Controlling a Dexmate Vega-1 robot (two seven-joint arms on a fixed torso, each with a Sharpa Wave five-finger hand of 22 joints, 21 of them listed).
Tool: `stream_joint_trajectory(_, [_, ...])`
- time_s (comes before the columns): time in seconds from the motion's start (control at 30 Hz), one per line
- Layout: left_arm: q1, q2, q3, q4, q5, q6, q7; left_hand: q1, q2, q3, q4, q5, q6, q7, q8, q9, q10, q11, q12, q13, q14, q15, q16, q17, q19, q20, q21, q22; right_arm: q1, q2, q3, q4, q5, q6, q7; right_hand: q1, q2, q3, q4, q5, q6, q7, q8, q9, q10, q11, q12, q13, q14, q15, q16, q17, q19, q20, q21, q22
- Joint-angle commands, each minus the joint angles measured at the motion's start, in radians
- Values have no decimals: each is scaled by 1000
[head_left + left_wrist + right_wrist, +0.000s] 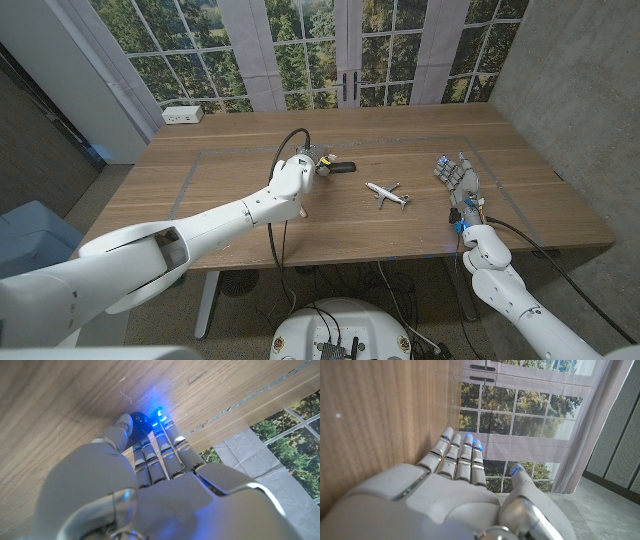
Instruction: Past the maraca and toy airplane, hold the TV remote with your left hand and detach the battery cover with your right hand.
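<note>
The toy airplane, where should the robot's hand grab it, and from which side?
Probably the thin body of the toy airplane, pinched from above across its width, just behind the wings. It lies flat on the table with wings sticking out sideways, so only the body gives a narrow part. The right hand, open beside it, is nearer.

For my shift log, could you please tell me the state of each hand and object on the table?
left hand: on the TV remote, grip unclear
right hand: open, holding nothing
TV remote: lying on the table
toy airplane: lying untouched between the hands
</note>
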Motion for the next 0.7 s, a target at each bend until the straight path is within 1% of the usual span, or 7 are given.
stream_joint_trajectory(0.03, [32, -1, -35, 61, -62, -83, 147, 119, 24, -39, 3, 0, 230, 17, 58, 106, 320, -103, 98, 181, 344, -191, 103, 240, 28, -113, 153, 72, -5, -9, -2, -11, -22, -8, -26, -2, -3, 1, -1, 1, 4, 1, 7, 6, 11, 0, 7, 3, 10, 1, 7, 6, 12, 3, -3, 1])
stream_joint_trajectory(0.1, [45, 3, -52, 65, -81, -105, 185, 129, 22, -48, 5, 0, 240, 18, 72, 120, 334, -99, 110, 209, 374, -190, 124, 267, 38, -123, 192, 88, -5, -8, -1, -12, -22, -9, -29, -3, -4, 1, -1, 1, 5, 2, 8, 6, 11, 1, 7, 4, 11, 1, 8, 6, 14, 3, -4, 1])
stream_joint_trajectory(0.2, [71, 13, -87, 62, -120, -153, 257, 139, 18, -54, 4, 1, 256, 25, 89, 134, 353, -87, 123, 236, 390, -189, 137, 288, 44, -127, 224, 100, -4, -11, -2, -14, -31, -10, -36, -3, -4, 1, -2, 1, 5, 2, 7, 6, 14, 2, 8, 5, 13, 2, 9, 6, 16, 4, -5, 1])
stream_joint_trajectory(0.27, [88, 19, -107, 58, -139, -187, 307, 146, 16, -57, 4, 2, 263, 31, 99, 145, 358, -90, 128, 254, 400, -189, 146, 304, 41, -128, 245, 109, -3, -13, -3, -15, -35, -11, -40, -4, -4, 1, -2, 1, 5, 1, 7, 6, 14, 2, 8, 5, 12, 2, 8, 7, 18, 5, -5, 1])
stream_joint_trajectory(0.33, [103, 25, -125, 57, -158, -222, 353, 153, 12, -59, 3, 3, 277, 43, 113, 157, 368, -86, 135, 272, 406, -189, 152, 318, 39, -128, 265, 117, -1, -13, -3, -15, -38, -11, -42, -4, -4, 2, -2, 1, 5, 2, 7, 6, 14, 3, 8, 6, 12, 2, 8, 7, 17, 5, -6, 1])
stream_joint_trajectory(0.4, [118, 24, -140, 57, -166, -236, 397, 161, 7, -60, 1, 4, 282, 44, 120, 165, 376, -80, 140, 284, 409, -188, 155, 328, 37, -127, 281, 122, 0, -15, -4, -16, -41, -14, -43, -4, -4, 2, -3, 1, 4, 3, 7, 6, 13, 2, 7, 6, 12, 2, 8, 7, 19, 3, -6, 1])
stream_joint_trajectory(0.7, [142, 33, -170, 66, -188, -310, 495, 174, 0, -63, 2, 5, 286, 50, 135, 185, 384, -78, 144, 312, 414, -188, 161, 351, 30, -125, 317, 134, 0, -18, -6, -24, -55, -11, -54, -5, -4, 3, -4, 2, 4, 4, 6, 6, 12, 3, 7, 8, 12, 2, 8, 7, 22, 1, -9, 1])
